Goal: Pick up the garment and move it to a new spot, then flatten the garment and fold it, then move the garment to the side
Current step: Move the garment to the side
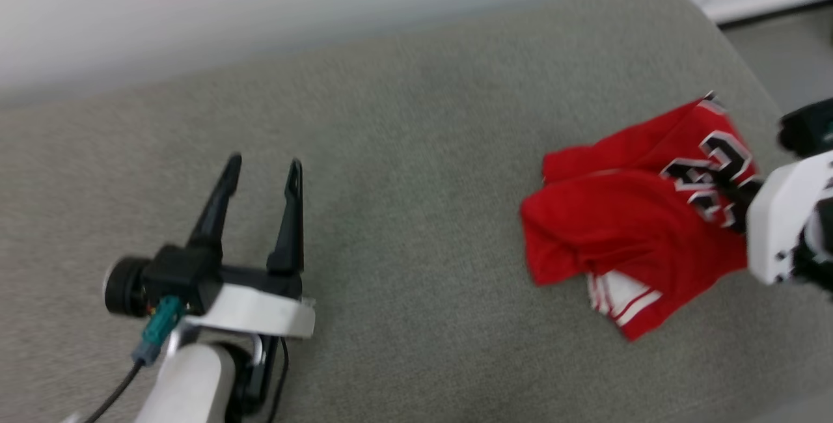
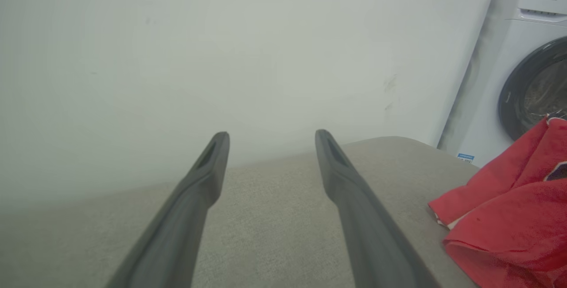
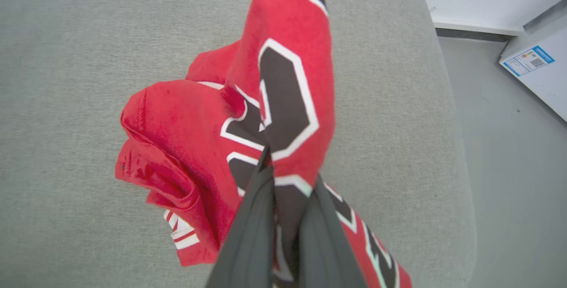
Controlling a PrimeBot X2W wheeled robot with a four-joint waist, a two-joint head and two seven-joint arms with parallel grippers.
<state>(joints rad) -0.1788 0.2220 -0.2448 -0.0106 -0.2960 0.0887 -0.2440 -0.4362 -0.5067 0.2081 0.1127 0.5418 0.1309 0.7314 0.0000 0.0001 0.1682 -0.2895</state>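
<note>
The garment [image 1: 625, 228] is a bunched red jersey with black, white-outlined lettering and a white striped panel, lying at the right side of the grey cushioned surface [image 1: 403, 169]. My right gripper [image 3: 288, 175] is shut on a fold of the garment [image 3: 274, 115] at the lettering, and the cloth rises between its fingers; in the head view its white wrist [image 1: 781, 215] covers the garment's right edge. My left gripper [image 1: 263, 169] hovers open over the bare surface at the left, far from the cloth. The left wrist view has the garment [image 2: 514, 221] at its right edge and the left gripper [image 2: 270, 139] with nothing between its fingers.
A white wall [image 1: 260, 6] runs behind the grey surface. The surface's rounded right edge [image 3: 456, 146] drops to a grey floor [image 3: 509, 168]. A white washing machine [image 2: 514, 71] stands beyond the surface's far right corner.
</note>
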